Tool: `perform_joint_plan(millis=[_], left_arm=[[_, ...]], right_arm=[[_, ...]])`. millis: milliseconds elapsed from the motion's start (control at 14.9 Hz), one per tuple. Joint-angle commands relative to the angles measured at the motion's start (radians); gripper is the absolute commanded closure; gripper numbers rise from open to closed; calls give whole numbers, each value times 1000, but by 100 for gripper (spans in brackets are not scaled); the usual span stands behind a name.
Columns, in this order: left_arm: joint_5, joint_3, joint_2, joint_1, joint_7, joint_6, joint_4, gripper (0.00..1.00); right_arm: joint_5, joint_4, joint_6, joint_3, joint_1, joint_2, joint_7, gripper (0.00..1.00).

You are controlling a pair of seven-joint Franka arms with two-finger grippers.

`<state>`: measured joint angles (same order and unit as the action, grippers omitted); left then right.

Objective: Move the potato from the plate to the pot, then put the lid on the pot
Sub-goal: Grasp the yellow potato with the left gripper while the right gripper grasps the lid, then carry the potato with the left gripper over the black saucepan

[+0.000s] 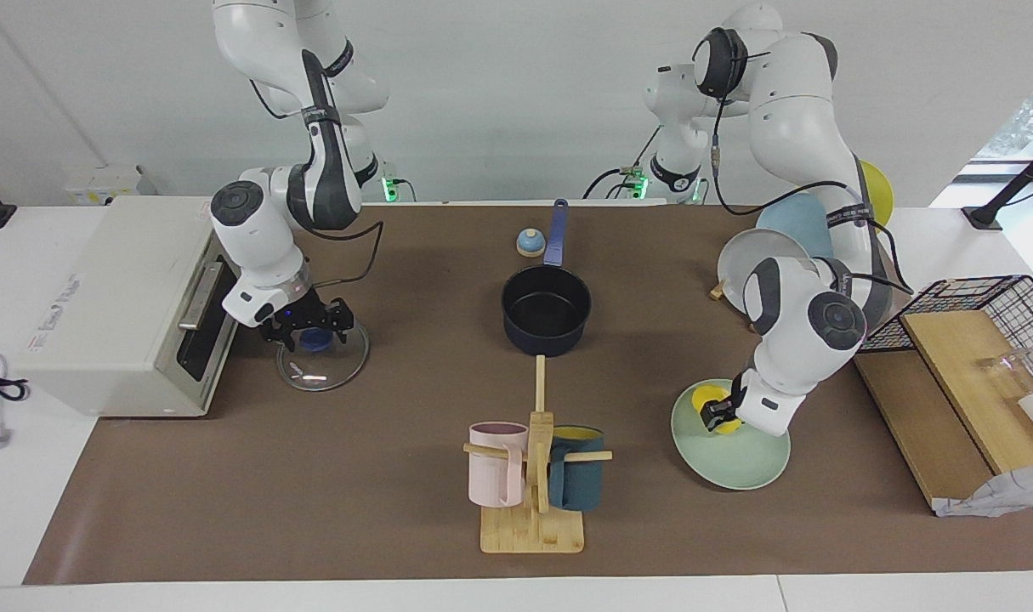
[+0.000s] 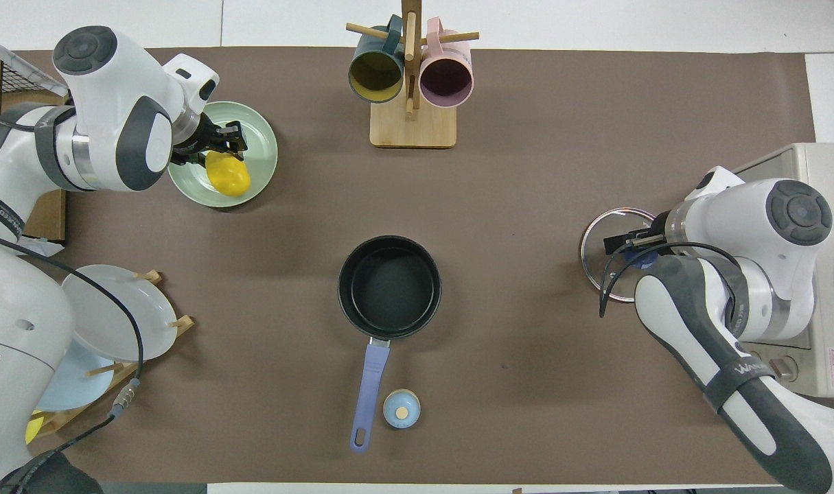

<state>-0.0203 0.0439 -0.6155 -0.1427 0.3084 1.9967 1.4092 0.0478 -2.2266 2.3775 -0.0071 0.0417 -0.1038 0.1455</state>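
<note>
My pot (image 1: 546, 316) sits empty mid-table, and the lid (image 1: 323, 355) lies flat toward my right arm's end, my right gripper (image 1: 305, 333) spread around its knob. On the plate (image 1: 741, 463), my left gripper (image 1: 713, 414) clamps the potato (image 2: 228, 174). My right gripper has come down, my left has closed.

A brown mat (image 1: 312, 493) covers the white table (image 1: 23, 527). On it, frame centre, stands the pot (image 1: 546, 319); the plate (image 1: 737, 459) lies lower right, the lid (image 1: 322, 364) left.
</note>
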Motion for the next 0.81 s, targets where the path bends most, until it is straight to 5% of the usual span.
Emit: perform_joint_plan(millis=[0, 202, 403, 739], left_arm=[[-1, 2, 72, -17, 17, -157, -76, 100], [-53, 34, 238, -49, 44, -255, -52, 100], [-70, 37, 319, -144, 121, -323, 2, 100], [-82, 37, 466, -332, 259, -80, 336, 100]], right_arm=[[15, -30, 25, 7, -16, 10, 35, 0], [15, -47, 29, 7, -16, 13, 35, 3], [15, -45, 26, 7, -26, 9, 35, 8], [15, -45, 25, 7, -26, 9, 52, 17]])
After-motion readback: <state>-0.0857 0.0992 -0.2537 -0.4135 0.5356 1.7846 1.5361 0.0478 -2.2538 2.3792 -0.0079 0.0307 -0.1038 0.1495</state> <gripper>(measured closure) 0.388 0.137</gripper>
